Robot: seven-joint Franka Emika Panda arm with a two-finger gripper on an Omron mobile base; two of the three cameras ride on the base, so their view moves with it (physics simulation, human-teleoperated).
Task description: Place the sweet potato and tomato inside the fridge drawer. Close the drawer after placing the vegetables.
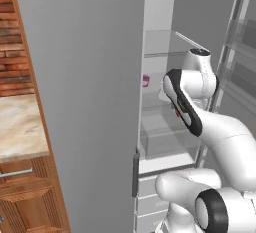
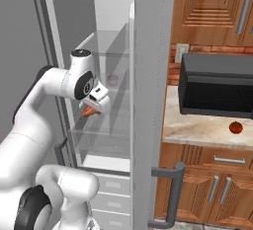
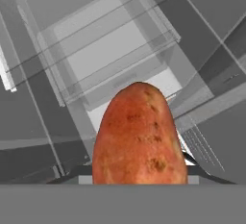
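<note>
Left base view, from the left: brick wall and a marble bench (image 1: 17, 127) over wooden cabinets, then the broad grey face of the closed left fridge door (image 1: 85, 102). Beyond it, the lit fridge interior with glass shelves (image 1: 160, 52), a small purple cup (image 1: 146, 80) on one of them, and the clear fridge drawer (image 1: 165, 139) pulled out below. White arm reaching in from the lower right.

Right base view, from the left: arm bent into the fridge, end effector (image 2: 91, 108) clenched on the sweet potato (image 2: 88, 111), held above the clear drawer. To the right, the edge of the open door, then a dark microwave (image 2: 215, 91) on the marble bench, with the tomato (image 2: 236, 127) resting on that bench in front of it, well apart from the fridge.

Hand view: sweet potato (image 3: 139, 136) upright between the fingertips, large in the foreground, drawer bin (image 3: 105, 50) seen beyond it.
</note>
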